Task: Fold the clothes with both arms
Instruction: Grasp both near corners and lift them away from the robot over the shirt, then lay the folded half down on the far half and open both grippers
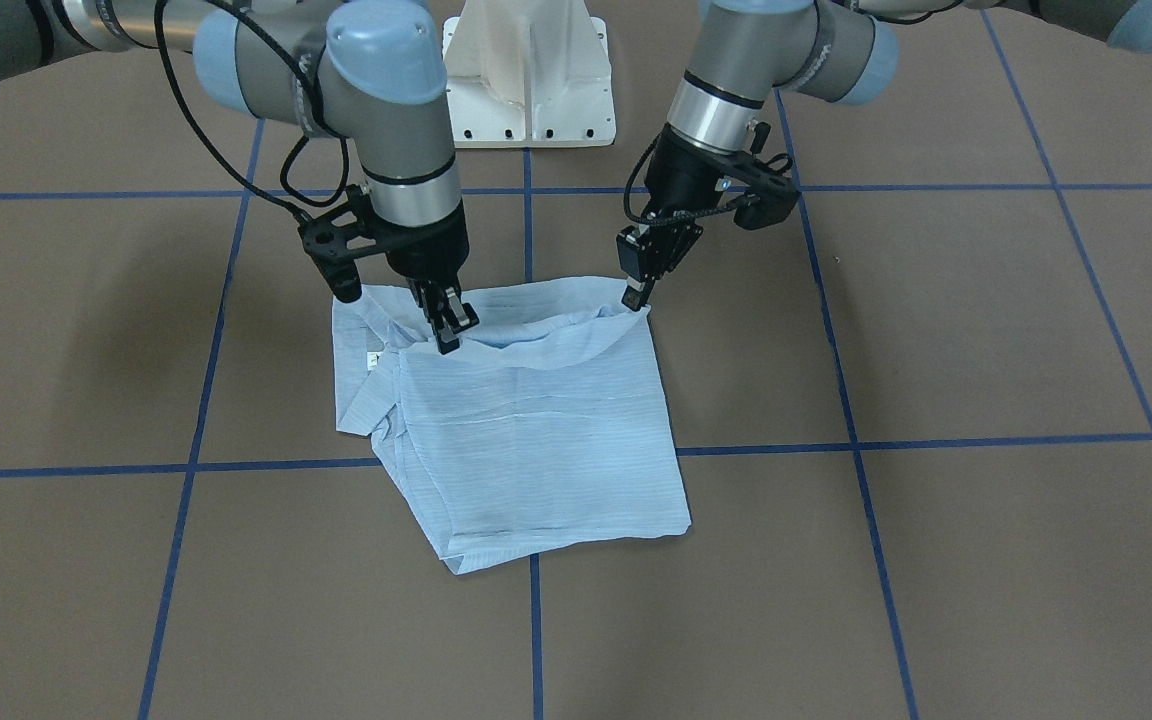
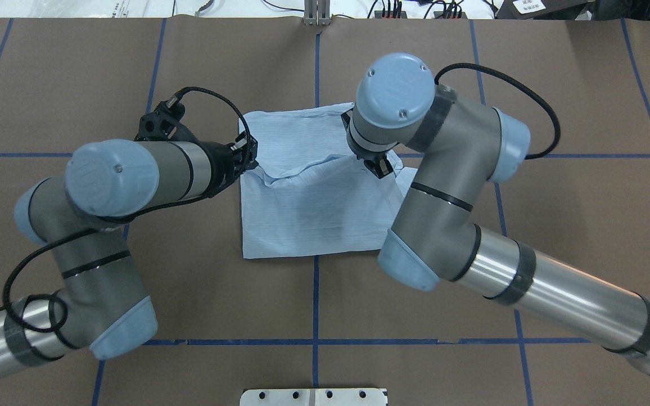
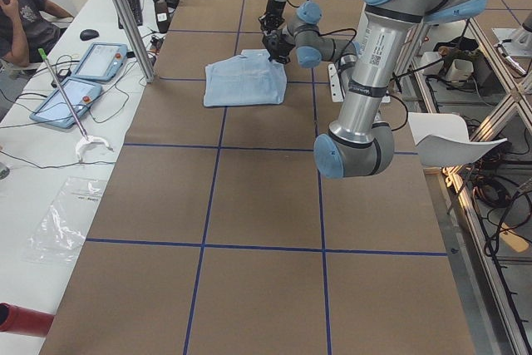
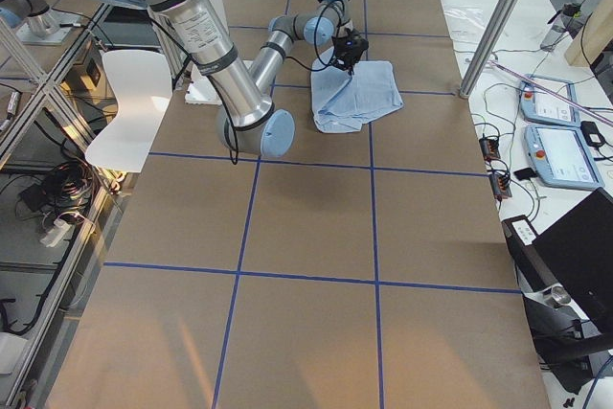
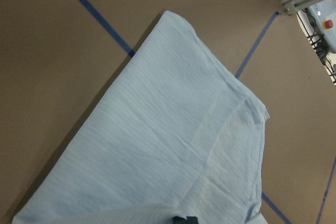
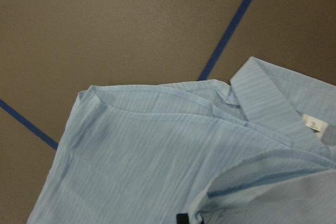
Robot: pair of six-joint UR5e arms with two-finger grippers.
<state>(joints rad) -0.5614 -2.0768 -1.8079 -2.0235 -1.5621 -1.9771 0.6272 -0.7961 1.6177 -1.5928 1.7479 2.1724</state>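
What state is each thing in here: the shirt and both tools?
shirt: folded into a rough rectangle, lying on the table, with its robot-side edge raised high.
left tool: shut on the shirt, at one corner of that edge.
right tool: shut on the shirt, along the same edge, near the neck tag.

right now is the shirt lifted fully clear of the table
No, the shirt lies folded on the table, with only its edge toward the robot's base held up by the left gripper and the right gripper.
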